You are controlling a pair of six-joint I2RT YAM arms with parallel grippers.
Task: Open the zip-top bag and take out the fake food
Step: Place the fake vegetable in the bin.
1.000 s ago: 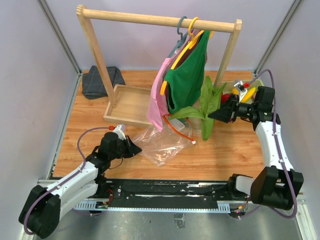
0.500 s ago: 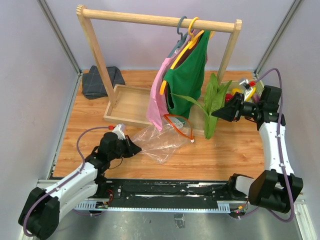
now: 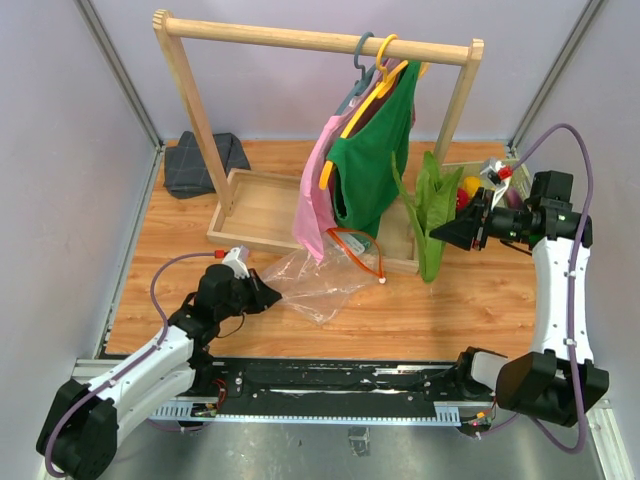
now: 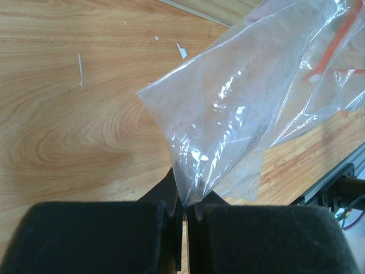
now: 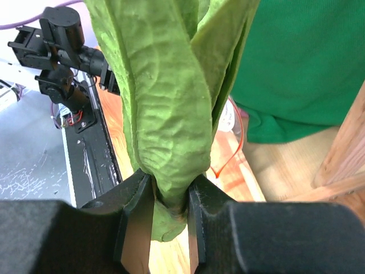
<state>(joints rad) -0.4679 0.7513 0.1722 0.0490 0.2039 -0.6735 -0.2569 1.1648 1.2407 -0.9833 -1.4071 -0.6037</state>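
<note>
Starting with the top view: left arm (image 3: 150, 355) lies low and stretched along the table (image 3: 470, 300), with the left gripper (image 3: 272, 296) at the bag's (image 3: 320, 285) near-left corner. The bag lies flat in front of the rack's (image 3: 310, 40) tray (image 3: 262, 205), its orange zip (image 3: 360, 255) end below the pink garment (image 3: 312, 215). Right arm (image 3: 560, 290) is reared up. The right gripper (image 3: 447, 232) points left and holds the leaf (image 3: 428, 215) upright, off the table, just right of the green shirt (image 3: 375, 160). More fake food (image 3: 480, 187) is piled at far right behind that gripper. A grey cloth (image 3: 200, 163) sits in the far-left corner.

Left wrist shows what the top view can't resolve. The left gripper (image 4: 183, 208) has its jaws fully closed, pinching the very corner of the bag (image 4: 245, 108). The film fans up and right over the table (image 4: 74, 114), with the zip (image 4: 336, 40) at top right.

Right wrist: the right gripper (image 5: 170, 200) has its jaws partly closed, clamped on the stem end of the leaf (image 5: 165, 103), and the blades rise straight out of the grip. Green shirt (image 5: 308, 63) is behind on the right, with the zip (image 5: 239, 131) looping below it. Left arm (image 5: 60, 40) shows at far upper left.
</note>
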